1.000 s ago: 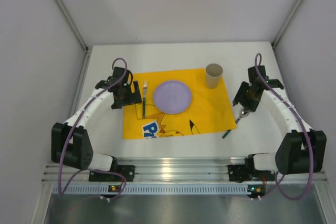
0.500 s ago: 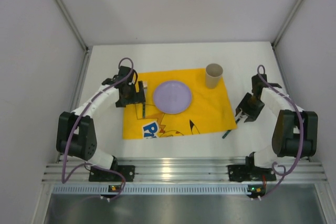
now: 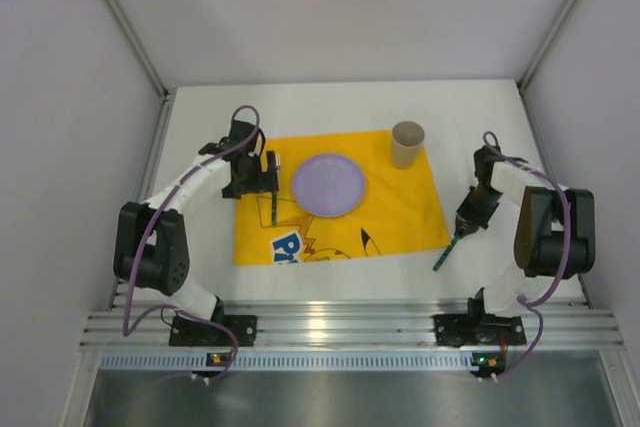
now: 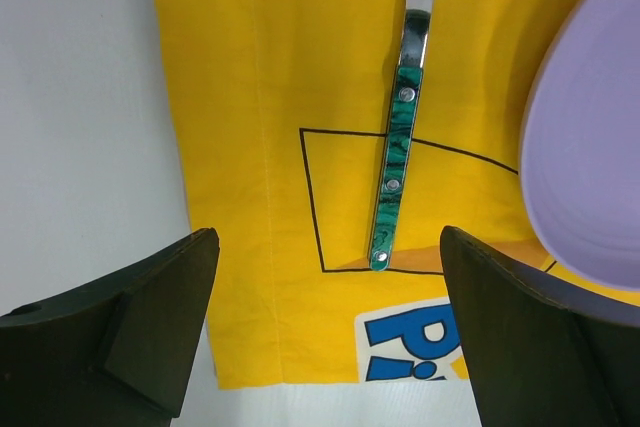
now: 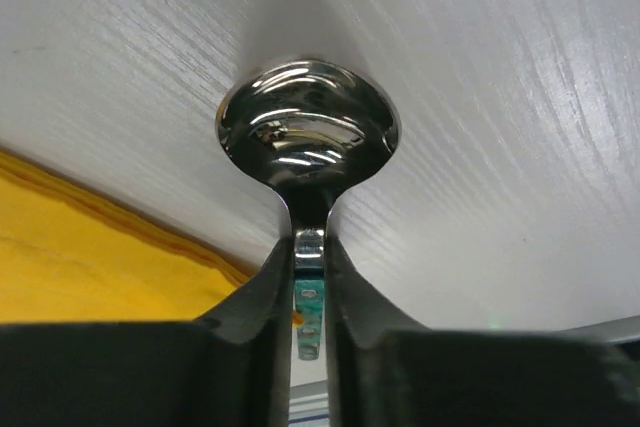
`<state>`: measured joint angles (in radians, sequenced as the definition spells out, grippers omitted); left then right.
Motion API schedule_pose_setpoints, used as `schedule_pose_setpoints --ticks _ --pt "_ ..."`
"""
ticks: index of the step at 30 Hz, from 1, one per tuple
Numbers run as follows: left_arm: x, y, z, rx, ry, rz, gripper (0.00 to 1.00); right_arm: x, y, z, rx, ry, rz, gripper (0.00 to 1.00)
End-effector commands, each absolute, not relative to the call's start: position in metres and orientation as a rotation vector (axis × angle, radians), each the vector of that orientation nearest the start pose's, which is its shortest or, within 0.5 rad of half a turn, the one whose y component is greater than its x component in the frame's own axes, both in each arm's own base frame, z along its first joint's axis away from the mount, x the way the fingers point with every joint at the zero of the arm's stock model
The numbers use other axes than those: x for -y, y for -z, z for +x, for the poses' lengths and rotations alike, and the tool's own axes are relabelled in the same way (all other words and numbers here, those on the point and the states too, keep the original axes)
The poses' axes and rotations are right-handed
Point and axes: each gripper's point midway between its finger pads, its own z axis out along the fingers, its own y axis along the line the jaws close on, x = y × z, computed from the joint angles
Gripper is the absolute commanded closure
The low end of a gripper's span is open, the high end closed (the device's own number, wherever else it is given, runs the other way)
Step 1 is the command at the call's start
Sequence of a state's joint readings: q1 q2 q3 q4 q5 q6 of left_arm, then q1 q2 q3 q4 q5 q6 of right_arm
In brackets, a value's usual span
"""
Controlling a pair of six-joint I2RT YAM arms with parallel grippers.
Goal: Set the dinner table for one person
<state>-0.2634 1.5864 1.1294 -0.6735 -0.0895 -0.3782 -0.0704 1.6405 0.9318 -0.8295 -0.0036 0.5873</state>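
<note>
At the bottom of the top view, a ribbed silver rail [image 3: 330, 325] edges the white table [image 3: 340, 282]. At lower right, the right gripper [image 5: 310, 239] is clenched on the neck of a spoon [image 5: 308, 129], by the lower right corner of the yellow mat [image 3: 400, 209]. Left of centre, the left gripper [image 4: 327, 239] hangs with its fingers spread wide over a green-handled fork [image 4: 393, 179]. The fork lies on the mat beside a purple plate [image 3: 328, 184]. Farthest back, a paper cup [image 3: 407, 144] stands on the mat's upper right corner.

The left arm bends at the elbow, its left hand [image 4: 325, 247] pointing down, fingers spread wide. The right arm folds tightly, its right hand [image 5: 310, 247] pinching a shiny steel green-handled spoon [image 5: 308, 127] by the neck.
</note>
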Motion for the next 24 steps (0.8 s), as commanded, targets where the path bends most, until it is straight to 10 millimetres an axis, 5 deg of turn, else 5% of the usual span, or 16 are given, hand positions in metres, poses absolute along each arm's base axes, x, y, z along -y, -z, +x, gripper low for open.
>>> schedule_pose_setpoints --ticks 1,7,11,16,20,24 --pt "0.09 -0.097 0.35 -2.628 0.066 -0.139 0.03 0.003 0.006 0.264 -2.872 0.025 0.991 0.97" --pt "0.089 -0.099 0.353 -2.635 0.059 -0.135 0.03 0.03 -0.005 0.263 -2.863 0.201 0.972 1.0" --pt "0.091 -0.102 0.351 -2.637 0.076 -0.144 0.03 0.05 -0.058 0.291 -2.716 0.274 0.919 1.0" --pt "0.093 -0.105 0.348 -2.638 0.096 -0.154 0.03 0.043 -0.147 0.324 -2.548 0.308 0.745 1.0" --pt "0.095 -0.111 0.346 -2.629 0.114 -0.175 0.03 -0.003 -0.206 0.339 -2.444 0.312 0.516 1.0" --pt "0.095 -0.121 0.341 -2.609 0.127 -0.205 0.03 -0.088 -0.244 0.337 -2.368 0.208 0.212 1.0"
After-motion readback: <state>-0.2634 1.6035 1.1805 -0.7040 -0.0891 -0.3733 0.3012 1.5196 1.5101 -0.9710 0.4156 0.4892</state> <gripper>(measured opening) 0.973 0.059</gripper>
